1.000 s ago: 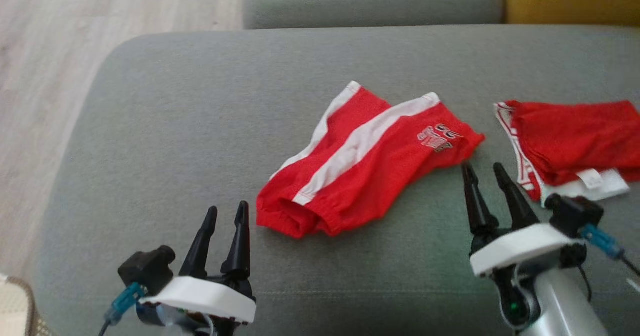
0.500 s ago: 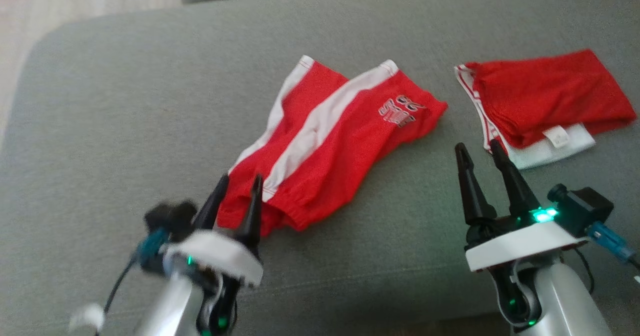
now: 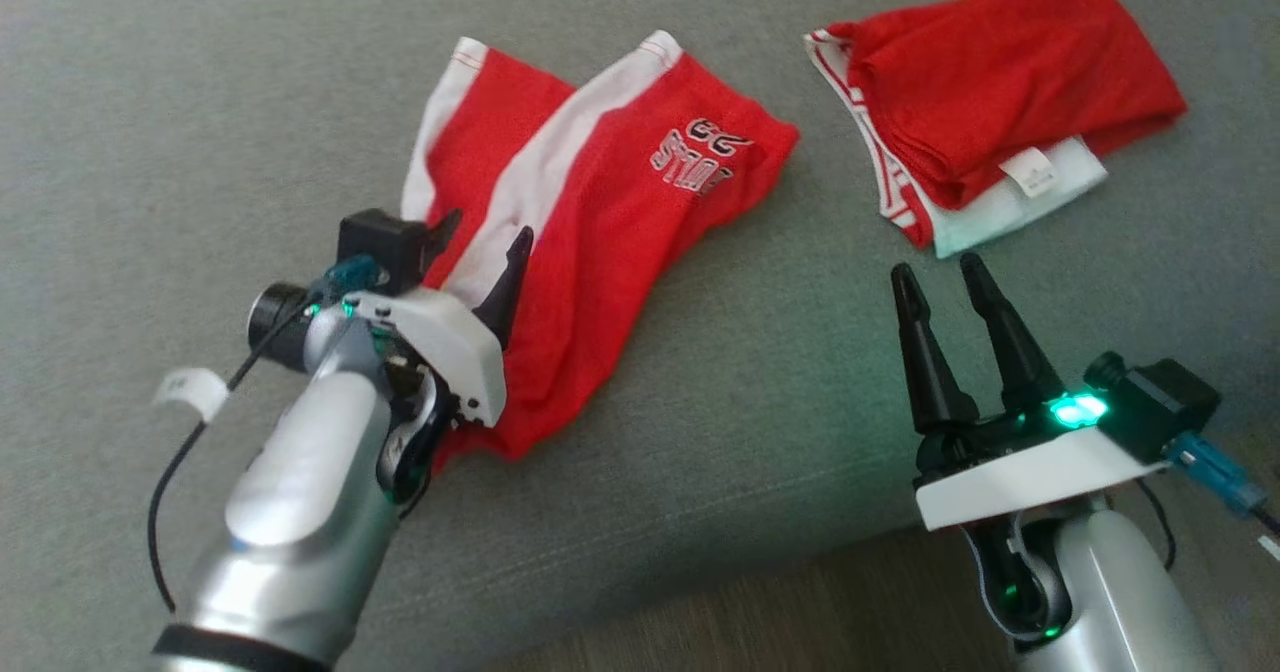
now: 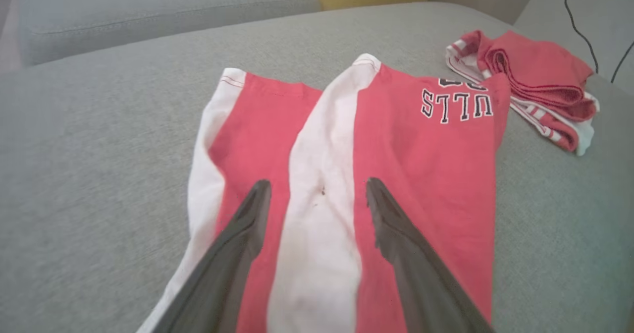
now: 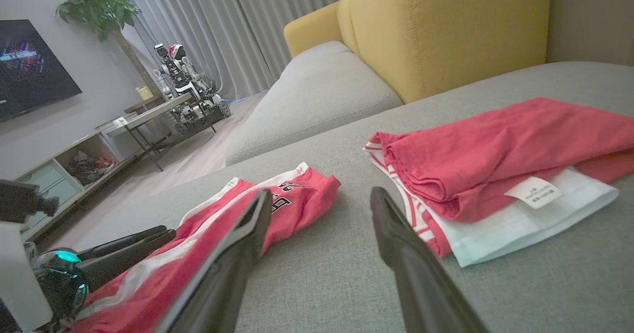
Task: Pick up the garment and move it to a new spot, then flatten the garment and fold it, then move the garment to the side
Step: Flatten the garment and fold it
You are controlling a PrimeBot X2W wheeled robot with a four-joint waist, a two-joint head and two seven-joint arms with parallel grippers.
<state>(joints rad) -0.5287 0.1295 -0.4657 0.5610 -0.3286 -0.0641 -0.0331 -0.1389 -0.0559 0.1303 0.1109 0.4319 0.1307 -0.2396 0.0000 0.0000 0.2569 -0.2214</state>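
Grey sofa (image 3: 700,402) cushion, nubbly and soft, spreads across the head view. Middle-left on it lie the shorts (image 3: 610,212) — red with white stripes, one leg lapped over the other, not flat. The left gripper (image 3: 488,228) stands over their near end with its fingers spread and nothing between them; whether the tips touch cloth I cannot tell. The right gripper (image 3: 934,268) hangs over bare cushion to the right, also spread and empty. Beyond it lies a folded pile (image 3: 1000,82) of red and white cloth, apart from the shorts.

In the left wrist view, the two fingers straddle the middle white stripe (image 4: 322,139), with red panels on either side. The fabric looks thin, matte and knitted, with stitched hems at the far leg ends and a lettered print (image 4: 455,106) near one corner.

The right wrist view looks low along the cushion. The shorts lie limp in shallow ripples, and the pile shows rolled folds and a white label (image 5: 534,192).

My guess is that the shorts are light and floppy and will sag from any single pinch. The cushion should give, letting fingers press in. A hem or end edge looks the best hold — both layers together, ideally at two corners, so the shorts hang open for flattening. Catching only the top layer could let it slip.
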